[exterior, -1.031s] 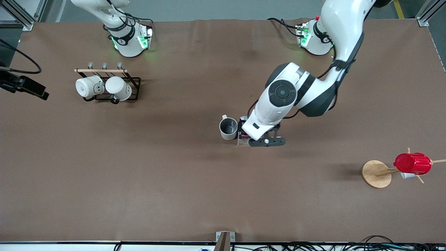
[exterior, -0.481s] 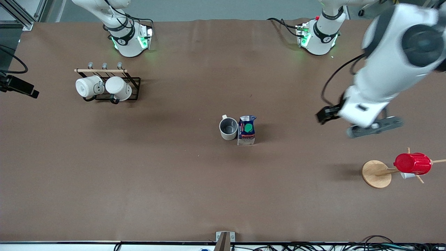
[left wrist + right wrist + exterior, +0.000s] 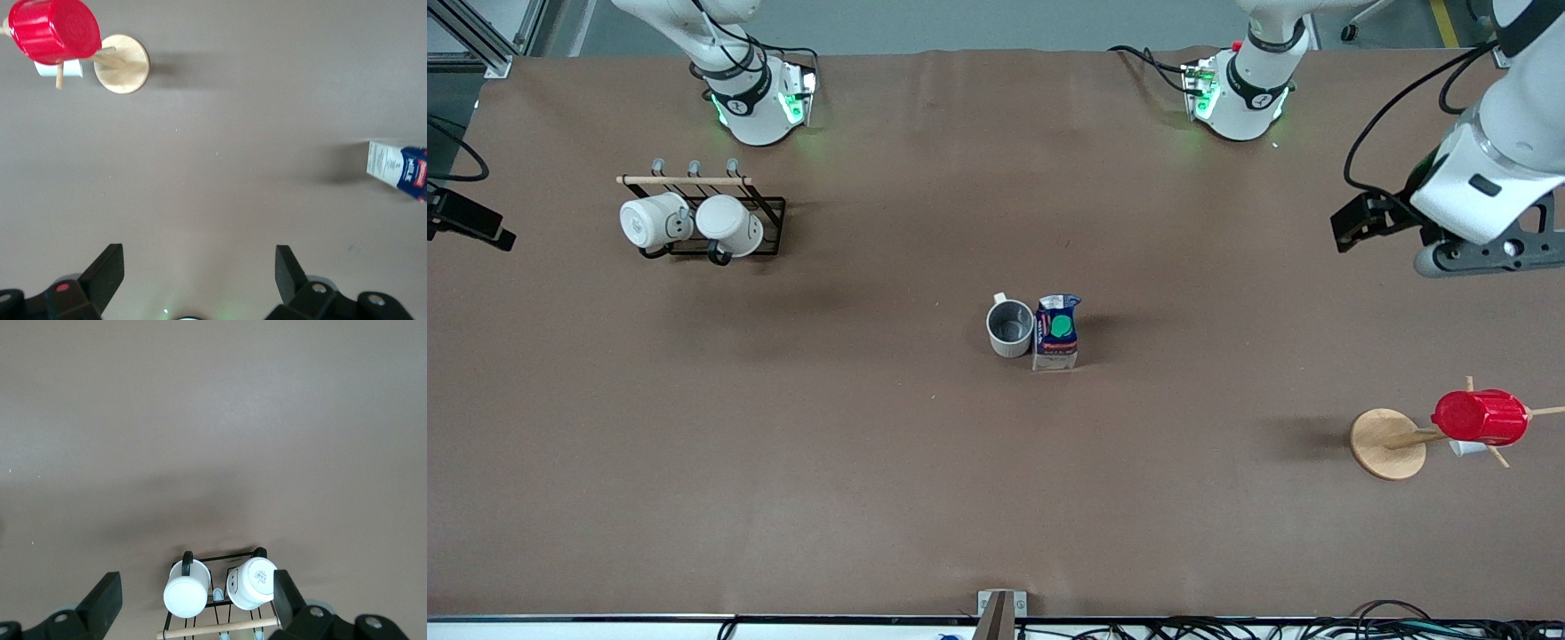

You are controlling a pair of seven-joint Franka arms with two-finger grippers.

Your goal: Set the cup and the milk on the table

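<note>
The cup (image 3: 1009, 327) stands upright on the brown table (image 3: 854, 462), near its middle, grey inside showing. The milk (image 3: 1056, 332) stands upright right beside it, toward the left arm's end, green cap up. An edge of the milk shows in the left wrist view (image 3: 400, 171). My left gripper (image 3: 1483, 256) is open and empty, up over the left arm's end of the table, well apart from both; its fingers (image 3: 107, 267) stand wide over bare cloth. My right gripper (image 3: 197, 587) is open and empty, high over the rack at the right arm's end.
A black wire rack (image 3: 769, 213) holds two white mugs (image 3: 694, 222), also seen in the right wrist view (image 3: 220, 590). A red ribbed cup (image 3: 1480, 417) hangs on a wooden stand with a round disc base (image 3: 1385, 444); both show in the left wrist view (image 3: 53, 30).
My left gripper was over the milk a second ago, has let it go, and has swung away up toward the left arm's end. The milk and cup have not moved.
</note>
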